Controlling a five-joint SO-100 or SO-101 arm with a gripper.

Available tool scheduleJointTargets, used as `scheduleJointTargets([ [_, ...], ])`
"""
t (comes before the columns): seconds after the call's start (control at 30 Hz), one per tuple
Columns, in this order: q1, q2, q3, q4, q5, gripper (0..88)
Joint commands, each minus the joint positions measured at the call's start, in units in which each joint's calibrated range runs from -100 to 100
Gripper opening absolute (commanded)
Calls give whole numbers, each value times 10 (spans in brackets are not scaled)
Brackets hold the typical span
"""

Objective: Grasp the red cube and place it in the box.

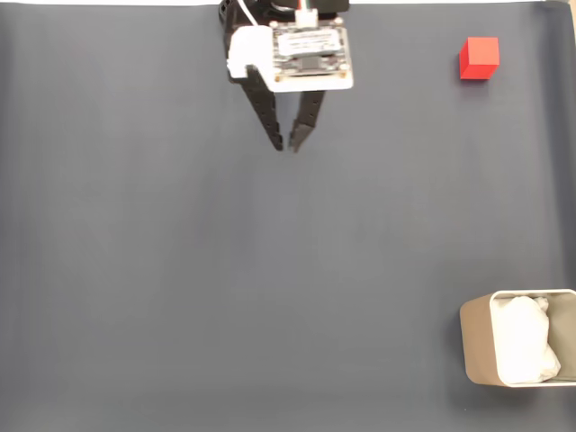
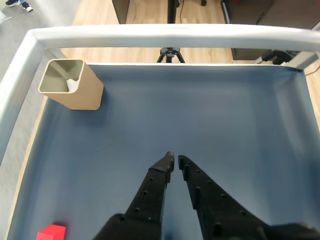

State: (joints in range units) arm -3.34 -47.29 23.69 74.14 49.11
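Note:
The red cube (image 1: 479, 58) rests on the dark mat at the top right of the fixed view; in the wrist view the red cube (image 2: 51, 232) shows at the bottom left corner. The beige box (image 1: 477, 340) stands at the bottom right with white padding inside, and the wrist view has the box (image 2: 75, 95) at the far left. My gripper (image 1: 287, 144) hangs over the mat at top centre, far left of the cube, its black fingers nearly touching with nothing between them. The gripper (image 2: 175, 159) points at bare mat.
A dark blue-grey mat (image 1: 225, 288) covers the table. In the wrist view a white rail (image 2: 170, 36) borders the mat's far and left sides, with wooden floor and a tripod base (image 2: 171, 54) beyond it.

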Motion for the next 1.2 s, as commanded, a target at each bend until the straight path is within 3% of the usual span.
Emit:
scheduleJointTargets([
  [0.0, -26, 8, -9, -25, 6, 0],
  [0.67, -241, -4, 72, -78, 25, 8],
  [1.17, -357, -31, 162, -121, 40, 14],
])
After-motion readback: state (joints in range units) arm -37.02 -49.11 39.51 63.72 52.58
